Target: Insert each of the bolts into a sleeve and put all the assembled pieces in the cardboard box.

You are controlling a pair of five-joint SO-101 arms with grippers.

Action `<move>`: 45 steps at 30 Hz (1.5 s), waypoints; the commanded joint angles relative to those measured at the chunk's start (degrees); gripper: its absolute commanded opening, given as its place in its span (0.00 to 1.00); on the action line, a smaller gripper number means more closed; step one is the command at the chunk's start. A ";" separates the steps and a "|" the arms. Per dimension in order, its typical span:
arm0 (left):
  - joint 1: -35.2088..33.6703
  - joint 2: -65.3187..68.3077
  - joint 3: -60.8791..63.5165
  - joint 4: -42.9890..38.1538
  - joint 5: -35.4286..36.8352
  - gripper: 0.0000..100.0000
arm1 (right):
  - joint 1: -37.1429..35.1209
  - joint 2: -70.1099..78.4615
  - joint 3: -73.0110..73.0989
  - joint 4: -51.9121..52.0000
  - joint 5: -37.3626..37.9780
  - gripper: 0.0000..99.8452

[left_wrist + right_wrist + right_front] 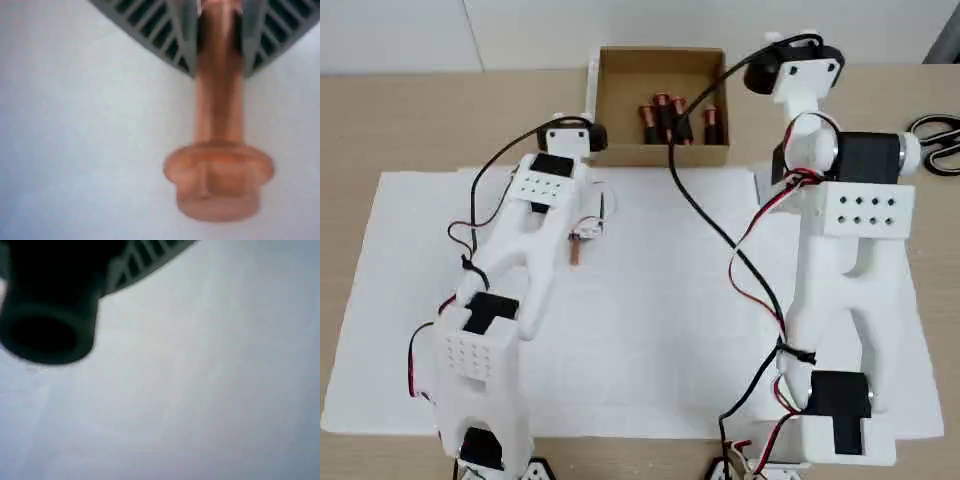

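A copper bolt [218, 180] hangs head down over the white mat, its shank pinched between the grey ribbed fingers [165, 35] of my left gripper [220, 30]. From above, that gripper [588, 226] is just in front of the cardboard box [605, 100], with the bolt [575, 249] sticking out toward the mat's middle. My right gripper [100, 270] is shut on a black sleeve [47, 322] whose open end shows, held above the mat. The right arm [860, 210] stands at the mat's right side. Several assembled pieces [665, 118] lie in the box.
A white foam mat [650, 350] covers most of the wooden table. Scissors [935, 140] lie at the far right edge. Black and red cables [740, 260] trail across the mat between the two arms.
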 commanded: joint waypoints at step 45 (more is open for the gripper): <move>-0.70 -6.33 -3.65 -2.73 -0.62 0.08 | -2.95 -2.68 2.90 0.04 -0.79 0.00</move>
